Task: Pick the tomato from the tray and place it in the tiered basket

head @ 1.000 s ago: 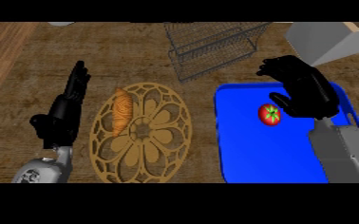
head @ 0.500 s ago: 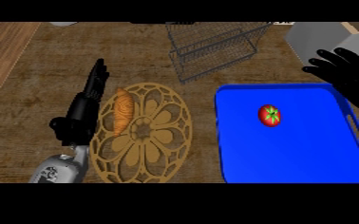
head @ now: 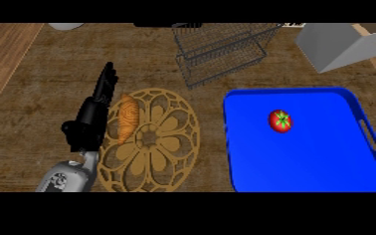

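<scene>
One tomato (head: 280, 121) lies on my blue tray (head: 294, 169), left of centre, with bare tray floor on every side of it. Beyond the tray's far left corner stands the wire tiered basket (head: 220, 52); a grey box (head: 334, 45) sits off to the basket's right. My left hand (head: 95, 112) rests with fingers straight, holding nothing, beside a croissant (head: 127, 119) on a carved wooden trivet (head: 158, 139). All rest on a dark wood-grain counter (head: 44, 89).
</scene>
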Available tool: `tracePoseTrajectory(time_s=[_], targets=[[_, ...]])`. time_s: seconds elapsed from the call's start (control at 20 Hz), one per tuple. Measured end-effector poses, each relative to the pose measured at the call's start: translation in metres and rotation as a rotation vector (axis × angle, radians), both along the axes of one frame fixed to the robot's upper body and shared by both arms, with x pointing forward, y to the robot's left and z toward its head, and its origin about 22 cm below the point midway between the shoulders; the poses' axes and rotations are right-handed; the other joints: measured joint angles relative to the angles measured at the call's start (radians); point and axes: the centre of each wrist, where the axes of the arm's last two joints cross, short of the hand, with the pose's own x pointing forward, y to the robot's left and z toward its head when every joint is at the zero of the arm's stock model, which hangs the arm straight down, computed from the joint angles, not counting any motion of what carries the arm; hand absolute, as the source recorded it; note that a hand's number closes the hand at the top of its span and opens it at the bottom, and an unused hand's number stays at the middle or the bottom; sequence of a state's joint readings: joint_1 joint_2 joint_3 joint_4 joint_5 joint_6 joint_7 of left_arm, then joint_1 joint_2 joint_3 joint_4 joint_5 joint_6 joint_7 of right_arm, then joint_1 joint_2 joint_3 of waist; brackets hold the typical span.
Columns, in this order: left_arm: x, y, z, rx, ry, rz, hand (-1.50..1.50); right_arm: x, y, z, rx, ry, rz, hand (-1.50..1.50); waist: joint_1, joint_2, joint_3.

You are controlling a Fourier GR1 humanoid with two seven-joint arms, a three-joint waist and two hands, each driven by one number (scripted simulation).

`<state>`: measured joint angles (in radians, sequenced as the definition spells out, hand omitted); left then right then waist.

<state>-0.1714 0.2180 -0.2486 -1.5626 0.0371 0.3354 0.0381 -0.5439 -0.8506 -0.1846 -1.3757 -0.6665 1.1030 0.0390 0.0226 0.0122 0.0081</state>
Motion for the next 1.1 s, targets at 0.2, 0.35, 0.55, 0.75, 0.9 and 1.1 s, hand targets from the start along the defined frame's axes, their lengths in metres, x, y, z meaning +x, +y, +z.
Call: tracePoseTrajectory(time_s=[0.2, 0.35, 0.55, 0.75, 0.9, 1.1], targets=[[-0.001, -0.002, -0.002, 0.004, 0.000, -0.003, 0.00, -0.015, 0.023, 0.030, -0.189, -0.142, 0.000, -1.50, 0.002, -0.001, 0.000], [0.002, -0.005, -0.002, 0.003, 0.001, -0.005, 0.00, -0.024, 0.039, 0.035, -0.296, -0.209, -0.007, -1.50, 0.000, 0.001, -0.001], [0.002, -0.003, -0.006, 0.006, 0.004, -0.002, 0.00, -0.033, 0.053, 0.026, -0.387, -0.259, -0.021, -1.50, 0.000, 0.000, -0.002], [0.004, -0.006, -0.004, 0.000, 0.006, -0.001, 0.00, -0.041, 0.067, 0.015, -0.465, -0.294, -0.018, -1.50, -0.001, -0.001, -0.002], [0.008, -0.008, -0.001, -0.002, 0.005, -0.006, 0.00, -0.041, 0.078, 0.005, -0.527, -0.310, -0.007, -1.50, 0.002, -0.001, -0.003], [0.007, -0.008, -0.001, 0.008, 0.006, 0.000, 0.00, -0.045, 0.086, -0.006, -0.624, -0.329, 0.006, -1.50, 0.000, -0.003, -0.004]])
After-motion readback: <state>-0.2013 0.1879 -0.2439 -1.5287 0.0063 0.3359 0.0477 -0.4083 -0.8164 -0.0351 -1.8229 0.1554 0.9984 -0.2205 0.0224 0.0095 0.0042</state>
